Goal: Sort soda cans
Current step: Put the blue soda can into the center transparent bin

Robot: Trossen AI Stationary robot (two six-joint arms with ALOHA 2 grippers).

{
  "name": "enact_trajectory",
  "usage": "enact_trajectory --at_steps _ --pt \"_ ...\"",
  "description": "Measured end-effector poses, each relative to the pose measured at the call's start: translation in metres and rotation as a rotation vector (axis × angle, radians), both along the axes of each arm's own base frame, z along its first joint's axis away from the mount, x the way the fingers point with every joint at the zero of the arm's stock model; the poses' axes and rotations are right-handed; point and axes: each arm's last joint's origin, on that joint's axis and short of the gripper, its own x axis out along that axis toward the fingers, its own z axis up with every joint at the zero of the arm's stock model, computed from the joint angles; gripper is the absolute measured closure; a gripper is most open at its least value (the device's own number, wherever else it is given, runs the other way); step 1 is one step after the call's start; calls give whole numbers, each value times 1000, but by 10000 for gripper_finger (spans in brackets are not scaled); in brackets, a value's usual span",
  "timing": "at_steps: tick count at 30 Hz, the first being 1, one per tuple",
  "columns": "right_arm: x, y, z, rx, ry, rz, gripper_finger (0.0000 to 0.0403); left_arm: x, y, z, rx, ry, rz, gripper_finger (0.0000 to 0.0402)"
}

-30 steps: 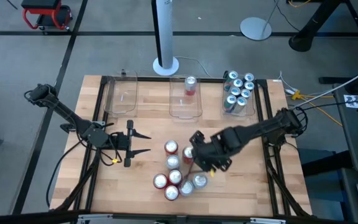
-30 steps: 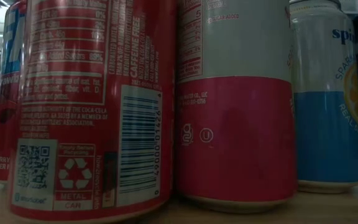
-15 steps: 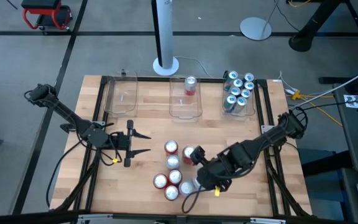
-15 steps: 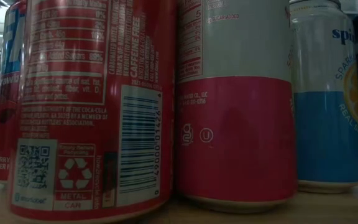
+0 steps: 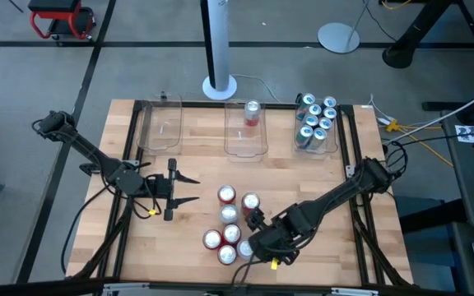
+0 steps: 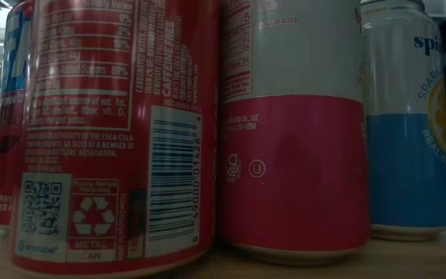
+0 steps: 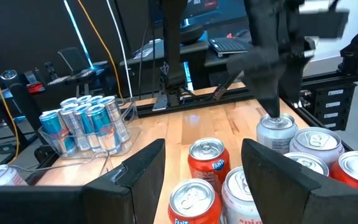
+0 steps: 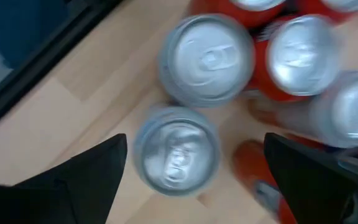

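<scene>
wooden slatted table [image 5: 196, 164] inside a dark metal frame. loose soda cans [image 5: 230, 226], silver-topped cylinders with red, silver-and-red or teal bodies, cluster at its near middle; the right arm partly hides them. one red can [image 5: 252, 113] stands in the middle clear bin [image 5: 245, 141]; teal cans [image 5: 315, 121] fill the right bin [image 5: 315, 146]. right gripper [image 8: 194, 165] hangs over the cluster, fingers spread wide astride one silver top [image 8: 176, 149], gripping nothing. left gripper [image 5: 189, 189] waits left of the cluster, open and empty.
</scene>
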Motion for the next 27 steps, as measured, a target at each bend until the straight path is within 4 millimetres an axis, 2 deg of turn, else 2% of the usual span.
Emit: enact_trajectory --at_steps 6,10,27 --pt "6 6 -21 28 87 20 27 0 0 0 1 0 0 200" --pt "7 6 -32 -22 135 12 27 0 0 0 0 0 0 200" --pt "14 9 -57 -109 162 59 32 0 0 0 -2 0 -1 200"
